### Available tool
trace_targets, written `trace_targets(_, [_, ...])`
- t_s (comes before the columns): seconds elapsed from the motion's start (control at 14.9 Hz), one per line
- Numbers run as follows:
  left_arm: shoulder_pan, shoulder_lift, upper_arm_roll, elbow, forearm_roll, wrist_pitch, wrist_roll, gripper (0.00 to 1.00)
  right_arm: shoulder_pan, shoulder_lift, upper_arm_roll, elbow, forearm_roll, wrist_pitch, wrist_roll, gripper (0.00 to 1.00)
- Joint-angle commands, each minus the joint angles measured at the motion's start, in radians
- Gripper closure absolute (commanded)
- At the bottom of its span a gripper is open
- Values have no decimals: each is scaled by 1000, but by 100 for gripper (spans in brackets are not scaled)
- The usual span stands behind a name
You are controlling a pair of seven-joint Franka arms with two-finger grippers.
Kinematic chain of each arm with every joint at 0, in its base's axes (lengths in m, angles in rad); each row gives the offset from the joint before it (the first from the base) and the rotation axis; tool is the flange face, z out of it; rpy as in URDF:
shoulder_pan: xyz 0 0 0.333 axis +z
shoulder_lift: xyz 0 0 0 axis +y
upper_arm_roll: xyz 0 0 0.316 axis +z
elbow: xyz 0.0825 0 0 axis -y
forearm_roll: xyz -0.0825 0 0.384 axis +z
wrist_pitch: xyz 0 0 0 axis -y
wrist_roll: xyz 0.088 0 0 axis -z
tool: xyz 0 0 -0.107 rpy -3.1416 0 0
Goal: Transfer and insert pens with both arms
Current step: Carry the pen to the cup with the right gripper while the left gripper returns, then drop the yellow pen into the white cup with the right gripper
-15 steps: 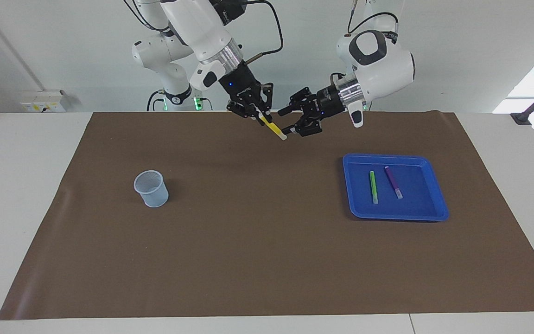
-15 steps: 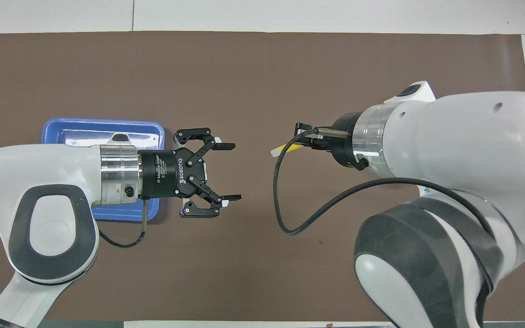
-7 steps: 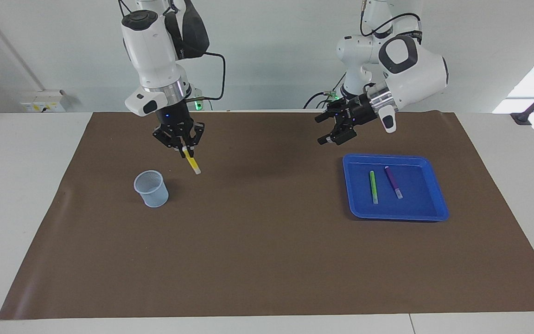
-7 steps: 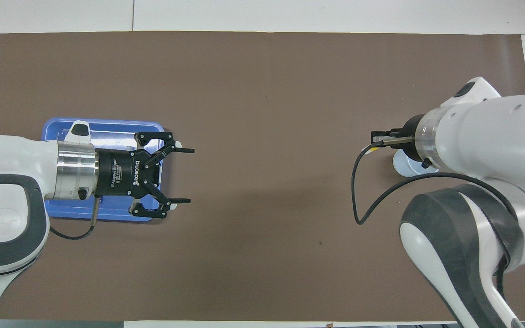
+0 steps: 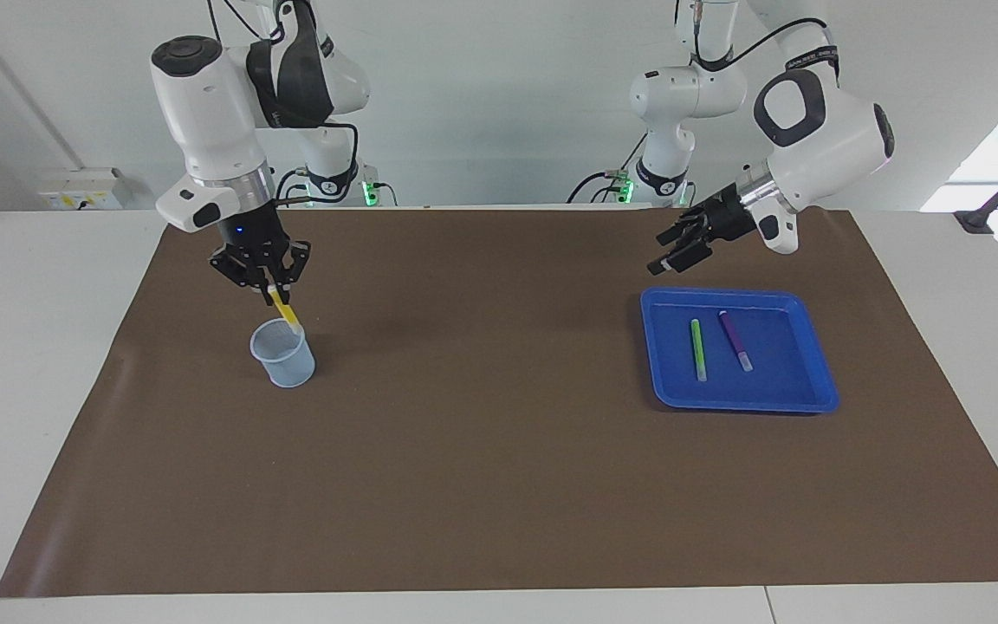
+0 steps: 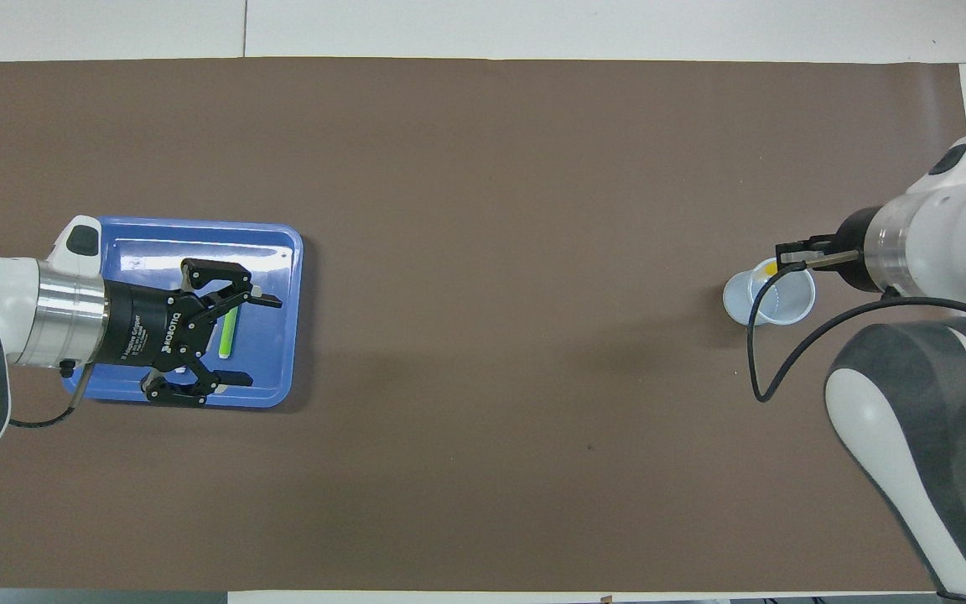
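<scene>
My right gripper (image 5: 266,286) is shut on the yellow pen (image 5: 284,310) and holds it tilted over the translucent cup (image 5: 284,360), with the pen's lower end at the cup's mouth. In the overhead view the yellow pen (image 6: 770,268) shows at the rim of the cup (image 6: 764,304) below the right gripper (image 6: 792,250). The green pen (image 5: 698,349) and purple pen (image 5: 735,341) lie side by side in the blue tray (image 5: 742,405). My left gripper (image 5: 662,253) is open and empty in the air over the tray. In the overhead view the left gripper (image 6: 258,341) covers the purple pen; the green pen (image 6: 227,331) shows.
A brown mat (image 5: 499,451) covers most of the white table. My two white arms with green-lit bases (image 5: 334,178) (image 5: 651,178) stand at the robots' edge of the table. The tray (image 6: 198,225) is toward the left arm's end, the cup toward the right arm's end.
My right gripper carried the yellow pen from over the table's middle to the cup and lowered its end to the cup's mouth. My left gripper drew back, still open, to over the tray.
</scene>
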Motion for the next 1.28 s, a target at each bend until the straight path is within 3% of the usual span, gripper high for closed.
trace_targets(0.0, [14,-15,-3,-3,84,-17,21,0,-32,-68,11,-116,-19,64,-39,100])
trace_targets(0.2, [38,-12,-1,28,90,-4,16,0,-66,-111,11,-230,-19,187,-108,100])
trace_targets(0.54, [90,-23,0,88,101,-14,-31,0,-78,-105,11,-324,-19,319,-131,100])
trace_targets(0.67, [90,-23,-4,94,196,-9,-6,0,-79,-93,11,-332,-19,332,-131,100])
trace_targets(0.94, [116,2,-1,86,236,32,347,0,-79,-78,11,-359,-19,359,-131,100])
trace_targets(1.21, [99,141,-3,93,434,175,649,0,-79,-47,11,-381,-19,407,-131,100])
